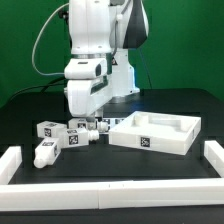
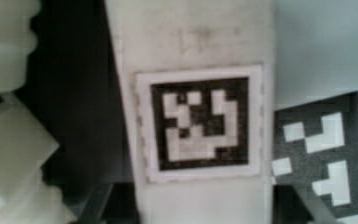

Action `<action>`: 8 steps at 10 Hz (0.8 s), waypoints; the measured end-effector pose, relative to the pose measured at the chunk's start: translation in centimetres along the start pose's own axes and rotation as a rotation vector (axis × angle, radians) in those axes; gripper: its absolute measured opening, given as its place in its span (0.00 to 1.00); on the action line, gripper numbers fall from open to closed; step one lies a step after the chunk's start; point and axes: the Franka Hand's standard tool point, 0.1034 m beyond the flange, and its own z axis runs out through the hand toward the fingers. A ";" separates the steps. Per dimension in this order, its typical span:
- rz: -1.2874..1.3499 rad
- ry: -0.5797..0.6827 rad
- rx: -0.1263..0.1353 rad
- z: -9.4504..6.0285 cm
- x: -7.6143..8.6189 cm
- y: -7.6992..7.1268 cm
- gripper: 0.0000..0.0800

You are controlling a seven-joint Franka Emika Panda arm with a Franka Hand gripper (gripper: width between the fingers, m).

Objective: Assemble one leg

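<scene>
A white leg [image 2: 190, 60] with a black-and-white tag on its side fills the middle of the wrist view, standing lengthwise between my two dark fingers [image 2: 112, 203]. Both fingers lie against its sides. In the exterior view my gripper [image 1: 90, 124] is down at table level, closed on that leg [image 1: 97, 129], at the right end of a cluster of alike legs. Another leg [image 1: 70, 136] lies just beside it, one [image 1: 45, 130] further toward the exterior view's left, and one [image 1: 45, 153] nearer the front. A second tagged leg [image 2: 318, 145] shows beside the held one.
The large white tray-shaped part [image 1: 150, 142] with a raised rim lies at the exterior view's right, close to my gripper. White rails run along the front left [image 1: 12, 160], the front [image 1: 110, 187] and the front right [image 1: 213, 155] of the black table.
</scene>
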 end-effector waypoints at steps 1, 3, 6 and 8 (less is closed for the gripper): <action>0.005 0.000 -0.002 0.1 0.0 0.2 0.36; 0.005 0.000 -0.002 0.1 0.0 0.3 0.36; 0.063 0.006 -0.019 -1.2 1.4 0.6 0.74; 0.085 0.034 -0.097 -4.4 6.0 2.0 0.81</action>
